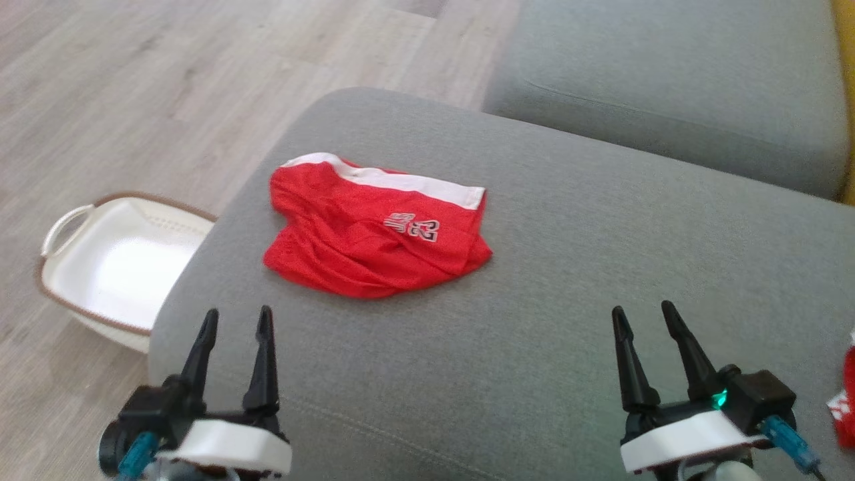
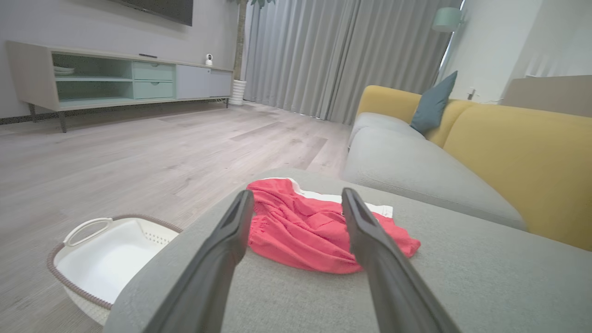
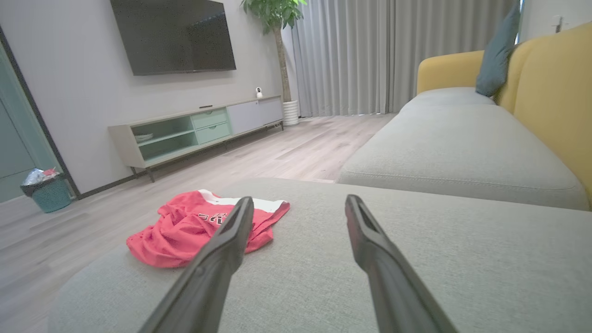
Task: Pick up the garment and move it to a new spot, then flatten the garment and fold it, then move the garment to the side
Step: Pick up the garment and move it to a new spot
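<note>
Moving over a grey sofa cushion (image 1: 534, 300), the robot's left gripper (image 1: 239, 311) and right gripper (image 1: 642, 308) hang low and well apart, each with its two dark fingers spread and nothing between them. The red garment (image 1: 374, 230) lies near the cushion's far left part, apart from both grippers and closer to the left one. From the left wrist it sits straight ahead between that gripper's fingers; from the right wrist it lies off to the left of them. That spacing looks like a staging stance for a two-handed pick: the left arm is lined up on the cloth, while the right would have to swing inward to reach it.

Its long axis runs across the head view from left to right, dipping slightly toward the right. A white band (image 1: 401, 180) edges the side away from the robot, and the black-and-white lettering (image 1: 415, 227) reads upside down from the head camera. The near edge is bunched and wrinkled, so flattening and folding appear not yet done. A white basket (image 1: 120, 260) stands on the floor just beside the cushion's left end, and another scrap of red fabric (image 1: 847, 394) shows on the cushion at the right edge.
</note>
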Controlling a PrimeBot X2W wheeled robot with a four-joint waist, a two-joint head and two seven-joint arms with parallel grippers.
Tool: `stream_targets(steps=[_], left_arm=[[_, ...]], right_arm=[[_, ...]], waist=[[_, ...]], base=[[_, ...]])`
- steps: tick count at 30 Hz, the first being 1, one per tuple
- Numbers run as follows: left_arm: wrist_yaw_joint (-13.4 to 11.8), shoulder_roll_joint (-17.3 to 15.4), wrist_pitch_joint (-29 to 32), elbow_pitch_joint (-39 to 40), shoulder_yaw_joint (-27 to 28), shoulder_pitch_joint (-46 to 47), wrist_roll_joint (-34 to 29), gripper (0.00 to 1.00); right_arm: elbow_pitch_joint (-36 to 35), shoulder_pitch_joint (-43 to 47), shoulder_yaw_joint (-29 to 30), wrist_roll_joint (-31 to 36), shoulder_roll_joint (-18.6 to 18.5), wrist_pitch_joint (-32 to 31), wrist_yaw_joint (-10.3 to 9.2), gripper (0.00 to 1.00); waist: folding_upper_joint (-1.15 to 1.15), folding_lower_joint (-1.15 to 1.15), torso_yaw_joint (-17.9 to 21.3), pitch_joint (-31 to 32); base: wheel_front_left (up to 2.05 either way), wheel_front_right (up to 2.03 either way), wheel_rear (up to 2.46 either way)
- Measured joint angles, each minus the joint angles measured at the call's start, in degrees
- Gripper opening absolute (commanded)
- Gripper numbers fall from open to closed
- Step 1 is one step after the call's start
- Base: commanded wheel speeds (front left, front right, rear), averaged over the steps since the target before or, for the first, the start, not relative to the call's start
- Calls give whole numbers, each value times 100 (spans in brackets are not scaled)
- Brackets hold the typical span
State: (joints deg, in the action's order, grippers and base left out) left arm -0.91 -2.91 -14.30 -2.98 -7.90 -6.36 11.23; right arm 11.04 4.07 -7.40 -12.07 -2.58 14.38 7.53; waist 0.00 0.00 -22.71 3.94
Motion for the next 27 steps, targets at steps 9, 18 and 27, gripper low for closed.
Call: stream_targets(steps=[9,18,27], left_arm=[[64,-1,0,60,311,-162,1,100],[201,1,0,249,858,152,-76,100],[639,-313,157,-1022,1583,1802,626,100]], right_arm=[[2,4,-121,-53,1,0,0,100],[-60,-69,135,130,1,0,0,100],[-378,-1012,673,677,-1,-1,0,100]], waist=[[0,0,-169,-11],[0,0,96,-326],[0,1,487,-1186]], base=[[0,0,0],[0,0,0],[0,0,0]])
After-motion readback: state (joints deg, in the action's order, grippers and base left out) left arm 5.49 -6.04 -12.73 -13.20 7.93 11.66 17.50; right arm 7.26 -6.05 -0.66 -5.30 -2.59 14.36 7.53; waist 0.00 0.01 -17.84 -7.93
